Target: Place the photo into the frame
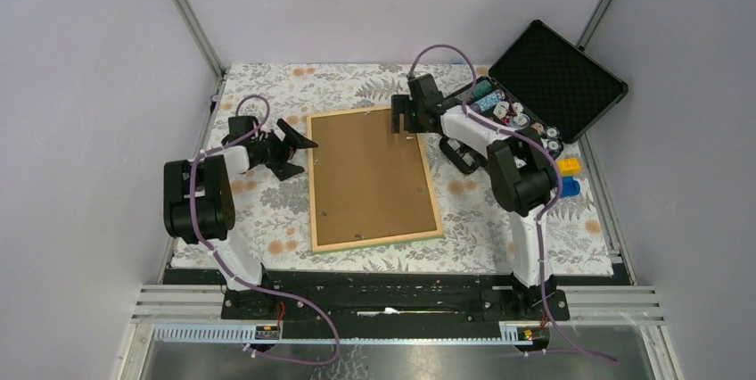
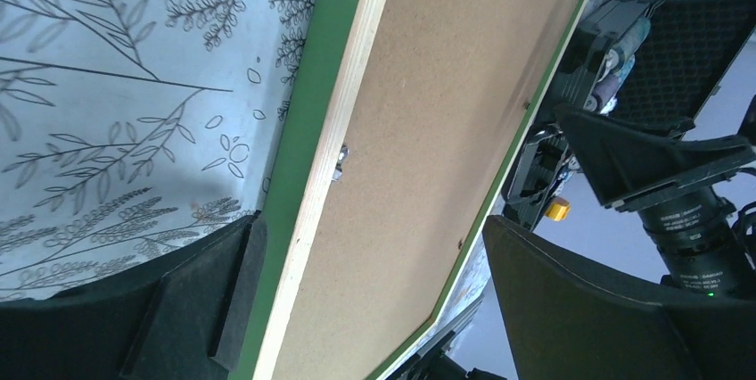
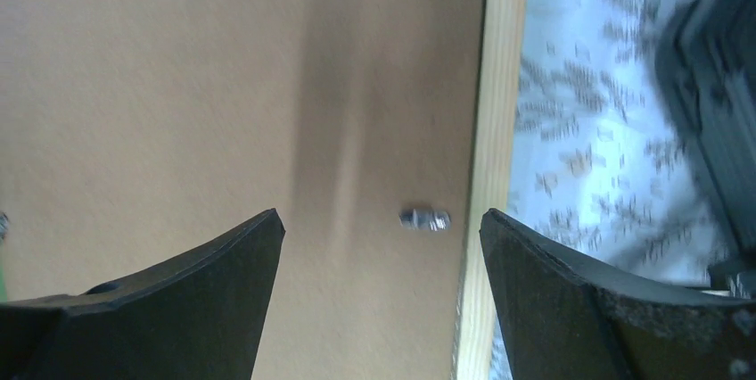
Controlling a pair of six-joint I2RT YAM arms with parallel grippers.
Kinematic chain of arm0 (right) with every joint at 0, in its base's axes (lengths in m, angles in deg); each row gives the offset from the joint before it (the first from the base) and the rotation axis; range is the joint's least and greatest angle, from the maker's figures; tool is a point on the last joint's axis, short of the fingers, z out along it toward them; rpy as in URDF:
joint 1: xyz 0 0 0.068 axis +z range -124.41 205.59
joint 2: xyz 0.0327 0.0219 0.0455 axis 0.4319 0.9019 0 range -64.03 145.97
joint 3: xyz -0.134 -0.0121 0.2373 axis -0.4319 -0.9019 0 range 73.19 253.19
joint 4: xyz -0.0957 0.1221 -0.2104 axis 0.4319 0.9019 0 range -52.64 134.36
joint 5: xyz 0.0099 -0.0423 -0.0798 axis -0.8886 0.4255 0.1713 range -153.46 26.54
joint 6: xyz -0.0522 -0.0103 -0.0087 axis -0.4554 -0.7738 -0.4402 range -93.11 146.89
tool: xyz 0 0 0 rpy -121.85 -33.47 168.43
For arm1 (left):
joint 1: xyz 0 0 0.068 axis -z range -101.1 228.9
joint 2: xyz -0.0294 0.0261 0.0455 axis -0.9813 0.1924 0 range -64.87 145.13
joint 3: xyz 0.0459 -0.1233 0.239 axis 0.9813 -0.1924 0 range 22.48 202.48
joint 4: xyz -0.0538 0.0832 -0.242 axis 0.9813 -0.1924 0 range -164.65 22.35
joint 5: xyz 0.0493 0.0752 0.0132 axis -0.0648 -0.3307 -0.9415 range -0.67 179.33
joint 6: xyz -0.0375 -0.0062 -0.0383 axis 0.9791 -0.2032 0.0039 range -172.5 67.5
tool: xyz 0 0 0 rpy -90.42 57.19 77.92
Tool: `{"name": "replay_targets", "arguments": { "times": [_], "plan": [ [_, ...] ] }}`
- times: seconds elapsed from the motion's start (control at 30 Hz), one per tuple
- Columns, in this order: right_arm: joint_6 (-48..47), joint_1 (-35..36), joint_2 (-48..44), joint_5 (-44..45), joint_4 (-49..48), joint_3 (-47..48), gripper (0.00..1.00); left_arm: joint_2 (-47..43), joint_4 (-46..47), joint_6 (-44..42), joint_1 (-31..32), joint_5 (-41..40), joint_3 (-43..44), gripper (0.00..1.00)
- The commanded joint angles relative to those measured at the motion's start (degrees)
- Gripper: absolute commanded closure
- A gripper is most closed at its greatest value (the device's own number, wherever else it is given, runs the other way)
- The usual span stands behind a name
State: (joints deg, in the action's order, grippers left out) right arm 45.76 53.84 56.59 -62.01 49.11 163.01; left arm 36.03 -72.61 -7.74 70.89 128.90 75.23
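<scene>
Top view: the frame (image 1: pixel 374 179) lies flat in the middle of the leaf-patterned surface (image 1: pixel 267 86). It's back up, so the brown backing (image 1: pixel 370 175) shows inside the pale wood border. Its long sides run up and down the view, tilted a touch.

Over on the left of the view, the left end effector (image 1: pixel 301 155) sits low at the frame's left edge, near the top corner, and it's spread wide with nothing in it. On the left wrist view the same end effector (image 2: pixel 374 309) straddles that edge. One finger (image 2: pixel 192 309) at lower left is over the cloth just beside the green rim. The other finger (image 2: pixel 606 309) at lower right is out past the backing. Whether anything touches the rim, I can't tell.

Upper centre of the top view: the right end effector (image 1: pixel 403 117) hangs over the frame's top right corner. Its wrist view is blurred, but the right end effector (image 3: pixel 382 217) is plainly wide open and holding nothing. A small metal tab (image 3: pixel 425 218) on the backing sits between the tips. One finger (image 3: pixel 196 300) is over the backing, the other (image 3: pixel 606 300) is over the wood border and cloth.

At upper right of the top view, the black case (image 1: pixel 557 68) stands open with chips (image 1: pixel 513 112) in its tray, apart from the frame.
</scene>
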Motion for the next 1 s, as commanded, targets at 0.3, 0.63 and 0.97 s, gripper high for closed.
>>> {"name": "replay_targets", "arguments": {
  "times": [0.3,0.63,0.97],
  "plan": [
    [0.8,0.4,16.8,-8.0,3.1,21.6,0.26,-1.6,1.7,0.9,-1.7,1.6,-0.3,0.01],
    [0.8,0.4,12.1,-10.3,7.2,21.0,0.27,-1.9,1.8,0.5,-1.6,1.5,-0.3,0.01],
    [-1.3,0.6,-11.9,-8.5,12.4,0.3,0.01,-5.7,1.3,-2.4,-0.1,1.6,0.8,0.01]
  ]
}}
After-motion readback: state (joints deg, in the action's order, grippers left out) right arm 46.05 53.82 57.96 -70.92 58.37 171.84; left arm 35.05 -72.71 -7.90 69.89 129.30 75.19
